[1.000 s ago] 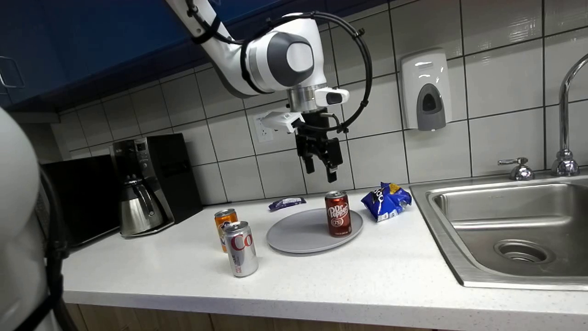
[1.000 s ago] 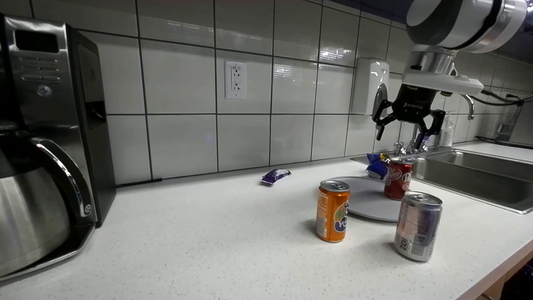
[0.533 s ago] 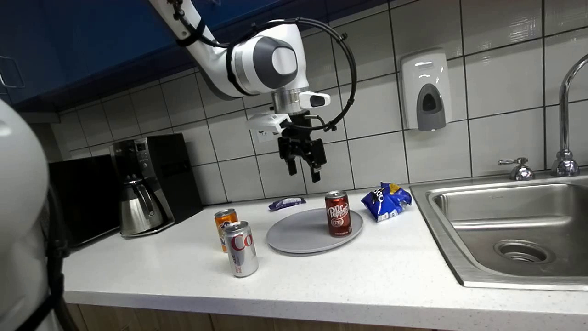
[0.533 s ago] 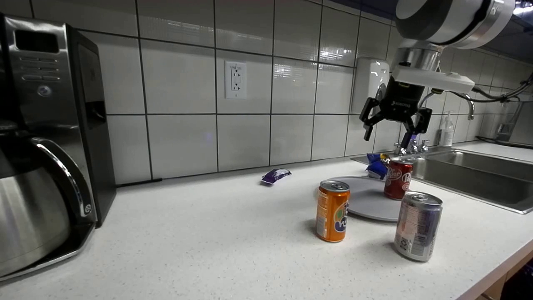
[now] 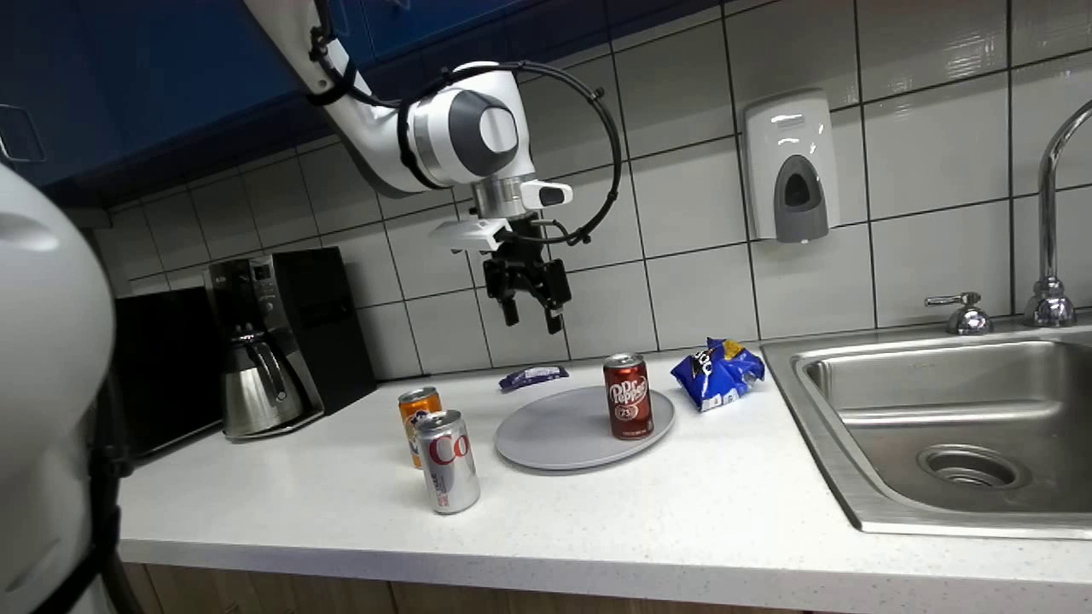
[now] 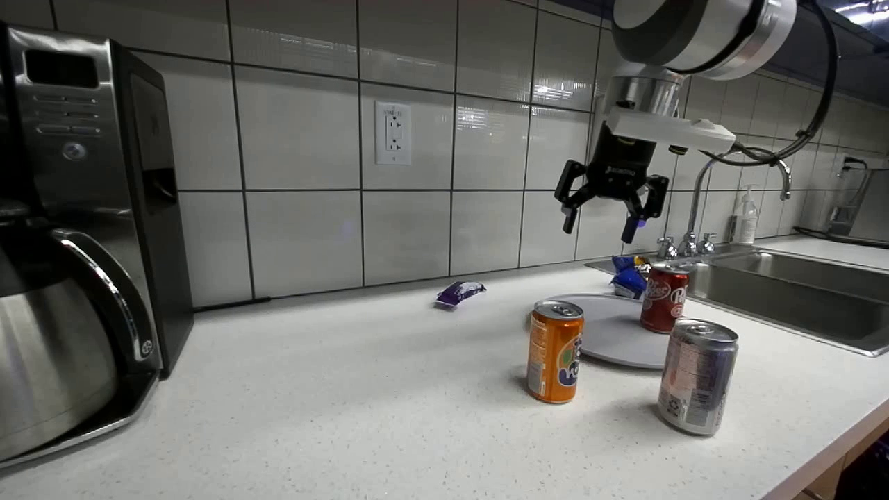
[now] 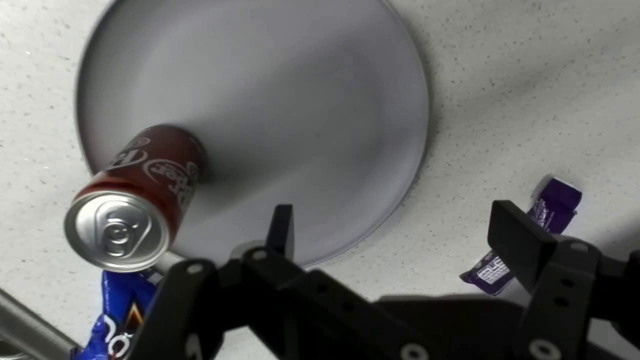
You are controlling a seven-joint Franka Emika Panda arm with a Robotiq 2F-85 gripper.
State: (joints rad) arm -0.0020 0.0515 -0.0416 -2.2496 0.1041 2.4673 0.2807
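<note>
Black fingers (image 6: 630, 230) spread wide and holding nothing, the gripper (image 6: 600, 226) hangs high near the purple packet (image 6: 460, 293) that lies on the counter (image 6: 333, 396) beside the grey plate (image 5: 554, 439), where I'd move slow and level to spare the red can (image 5: 630, 401), that plate's only load, standing upright off-centre.

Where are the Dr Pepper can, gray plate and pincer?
Dr Pepper can (image 5: 629, 399): in an exterior view, printed side.
Gray plate (image 7: 300, 90): in the wrist view, bare surface.
Pincer (image 6: 600, 226): in an exterior view, between fingertips.
</note>
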